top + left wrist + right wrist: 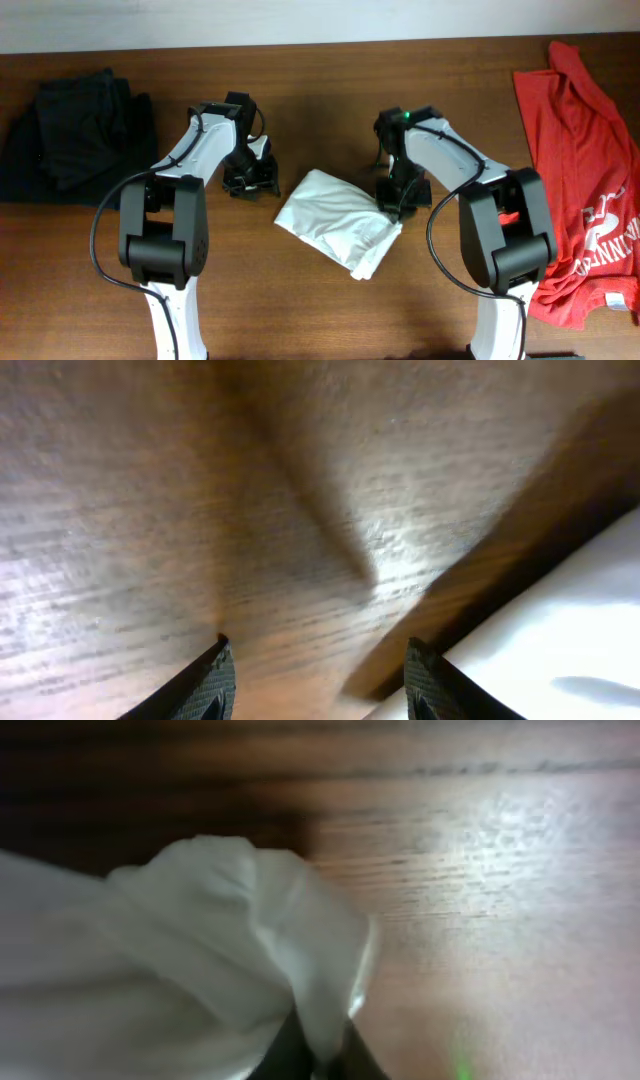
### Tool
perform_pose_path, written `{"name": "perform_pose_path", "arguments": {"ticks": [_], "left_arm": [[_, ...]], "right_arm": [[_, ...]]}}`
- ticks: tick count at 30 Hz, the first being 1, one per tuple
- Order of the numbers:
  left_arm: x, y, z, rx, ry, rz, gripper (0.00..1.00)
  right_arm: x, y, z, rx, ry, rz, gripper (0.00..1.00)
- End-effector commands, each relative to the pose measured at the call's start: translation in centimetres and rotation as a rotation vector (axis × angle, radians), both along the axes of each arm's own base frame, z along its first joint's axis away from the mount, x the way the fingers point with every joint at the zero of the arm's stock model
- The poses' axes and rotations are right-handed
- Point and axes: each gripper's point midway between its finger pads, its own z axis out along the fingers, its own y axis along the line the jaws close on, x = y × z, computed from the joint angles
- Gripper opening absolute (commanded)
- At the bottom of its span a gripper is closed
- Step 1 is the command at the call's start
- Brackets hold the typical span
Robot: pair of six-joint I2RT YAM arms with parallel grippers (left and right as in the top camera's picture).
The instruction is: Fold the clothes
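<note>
Pinching white shirt (pixel 330 218) at its edge: right gripper (pixel 395 200), fingers clamped on it. Left gripper (pixel 250 186), fingers apart, just beside opposite corner; long axis diagonal.

Open passage is afforded along the front of the brown wooden worktop (pixel 320 325). Only a narrow strip of bare wood is left between the left tool (pixel 250 187) and the folded white cotton T-shirt (pixel 330 215), by which the centre is occupied. The left rear is blocked by a heap of black cloth (pixel 70 135). The right edge is covered by a spread red cotton T-shirt (pixel 585 180).
</note>
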Motion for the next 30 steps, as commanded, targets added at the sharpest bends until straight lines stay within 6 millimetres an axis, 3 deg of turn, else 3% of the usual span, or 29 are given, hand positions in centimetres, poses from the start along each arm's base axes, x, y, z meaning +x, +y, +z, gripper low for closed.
{"name": "perform_pose_path", "arguments": {"ticks": [1, 4, 7, 10, 14, 16, 19, 22, 25, 30], "left_arm": [[-2.5, 0.9, -2.0, 0.052, 0.100, -0.026, 0.54], [-3.3, 0.8, -1.7, 0.037, 0.130, -0.043, 0.53], [-1.8, 0.2, 0.0, 0.005, 0.065, -0.064, 0.53], [0.9, -0.7, 2.8, -0.037, -0.047, -0.084, 0.53], [4.4, -4.9, 6.7, -0.271, -0.221, -0.170, 0.55], [5.0, -6.4, 7.2, -0.324, -0.265, -0.200, 0.57], [5.0, -8.4, 7.2, -0.335, -0.310, -0.281, 0.59], [4.6, -10.3, 7.2, -0.343, -0.332, -0.339, 0.63], [4.1, -11.5, 6.6, -0.294, -0.339, -0.384, 0.63], [3.2, -11.7, 4.9, -0.214, -0.319, -0.420, 0.63]], "right_arm": [[-0.6, -0.9, -0.6, -0.043, -0.016, 0.010, 0.22], [0.5, -1.3, -0.7, -0.051, -0.055, -0.001, 0.29], [3.7, -2.7, 0.9, -0.057, -0.142, -0.025, 0.35], [6.1, -2.9, 4.3, -0.028, -0.200, -0.051, 0.38], [7.8, -1.8, 10.1, 0.044, -0.289, -0.067, 0.45], [7.6, -0.7, 11.7, 0.115, -0.305, -0.074, 0.47], [6.0, -0.3, 12.1, 0.141, -0.247, -0.080, 0.48], [4.2, -0.2, 11.4, 0.136, -0.172, -0.063, 0.48], [2.2, 2.4, 10.7, 0.226, -0.103, 0.010, 0.47], [-0.4, 4.7, 8.8, 0.232, -0.042, 0.089, 0.46]]}}
